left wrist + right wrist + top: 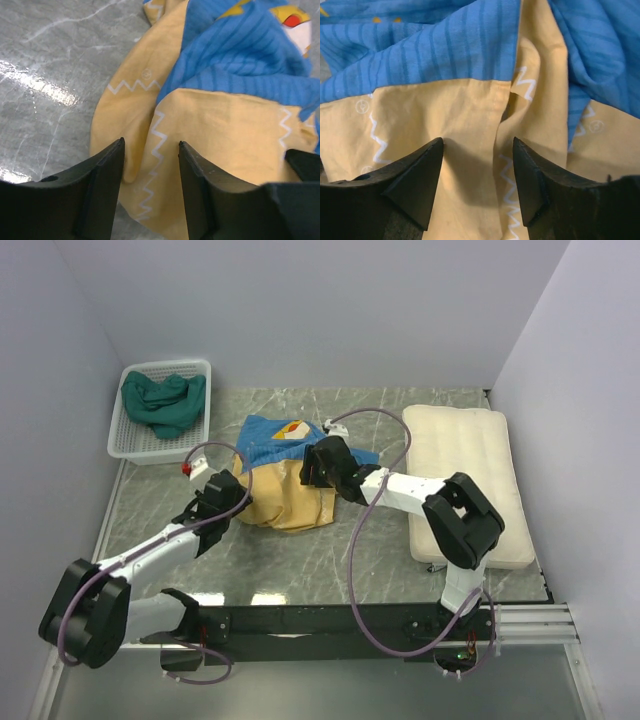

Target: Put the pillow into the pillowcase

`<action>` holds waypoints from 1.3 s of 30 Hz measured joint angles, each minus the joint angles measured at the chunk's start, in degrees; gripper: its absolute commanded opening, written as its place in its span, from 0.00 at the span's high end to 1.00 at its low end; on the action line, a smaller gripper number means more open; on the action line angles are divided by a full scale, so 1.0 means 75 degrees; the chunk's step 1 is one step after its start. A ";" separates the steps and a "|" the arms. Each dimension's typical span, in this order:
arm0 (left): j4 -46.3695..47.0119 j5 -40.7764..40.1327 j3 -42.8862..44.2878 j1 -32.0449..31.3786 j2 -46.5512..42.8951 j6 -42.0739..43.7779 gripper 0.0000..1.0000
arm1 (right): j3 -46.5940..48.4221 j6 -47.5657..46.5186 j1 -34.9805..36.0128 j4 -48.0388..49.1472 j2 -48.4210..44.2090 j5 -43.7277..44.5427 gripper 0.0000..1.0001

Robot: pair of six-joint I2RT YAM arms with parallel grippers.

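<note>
The left claw (150, 144) and right claw (478, 142) are both hanging released over the pillowcase (225, 120) (yellow lining showing); the pillow (470, 465) is lying right of the right claw.

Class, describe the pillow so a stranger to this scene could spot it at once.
Start at the grey marble table and go to its right edge. There lies the pillow, long and flat. Unlike the crumpled blue-and-yellow pillowcase and the green cloth, it is cream-white with stitched channels.
</note>
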 measured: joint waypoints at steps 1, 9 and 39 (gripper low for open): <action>0.0090 0.0047 0.0000 0.0003 0.0175 0.0038 0.51 | 0.0070 0.0017 0.0000 -0.0017 0.0073 -0.0047 0.42; 0.0268 0.0262 0.0061 0.0020 0.0618 0.0111 0.84 | 0.0099 0.0187 0.0000 -0.0128 0.0044 -0.0408 0.89; -0.1883 0.0752 0.7122 -0.0323 -0.1871 0.2226 0.99 | 0.5030 -0.1915 0.0391 -0.3687 -0.4447 -0.0175 1.00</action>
